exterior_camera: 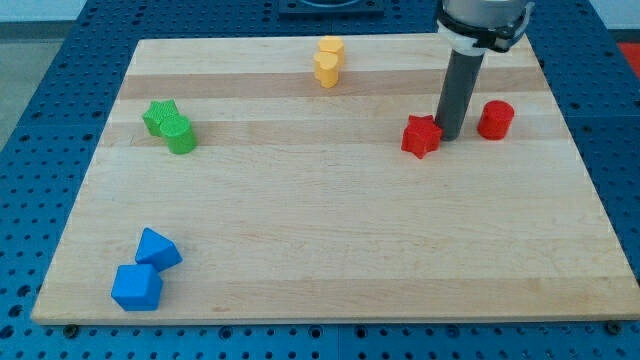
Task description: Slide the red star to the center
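Our rig has no fingers, so no open or closed state to tell. My tip (450, 136) sits on bench (330, 250), touching red star (421, 136) at its right side. Star: bright red, chunky points, lying flat toward view's upper right. Red cylinder (495, 120) near tip's right.

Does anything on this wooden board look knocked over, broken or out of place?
Nothing stands out. The coloured blocks all sit flat on the wooden board in pairs, and my tip rests beside the red star block, between it and the red cylinder block.
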`<state>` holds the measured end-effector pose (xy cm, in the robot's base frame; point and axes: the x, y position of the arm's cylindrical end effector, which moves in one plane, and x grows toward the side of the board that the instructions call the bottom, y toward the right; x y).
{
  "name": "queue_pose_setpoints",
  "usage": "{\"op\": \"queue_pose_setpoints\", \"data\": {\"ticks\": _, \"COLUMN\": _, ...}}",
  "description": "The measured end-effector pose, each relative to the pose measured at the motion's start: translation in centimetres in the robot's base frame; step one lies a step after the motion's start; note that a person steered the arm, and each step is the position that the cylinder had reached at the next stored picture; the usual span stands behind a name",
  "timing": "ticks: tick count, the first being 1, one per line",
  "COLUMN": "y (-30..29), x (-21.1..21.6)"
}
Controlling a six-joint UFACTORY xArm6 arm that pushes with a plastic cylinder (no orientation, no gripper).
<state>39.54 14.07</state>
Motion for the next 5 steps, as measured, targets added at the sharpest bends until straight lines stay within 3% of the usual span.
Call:
{"op": "queue_pose_setpoints", "data": {"ticks": 3, "y": -2.4, "x": 3.8}}
{"op": "queue_pose_setpoints", "data": {"ticks": 5, "y": -11.4, "x": 3.5}}
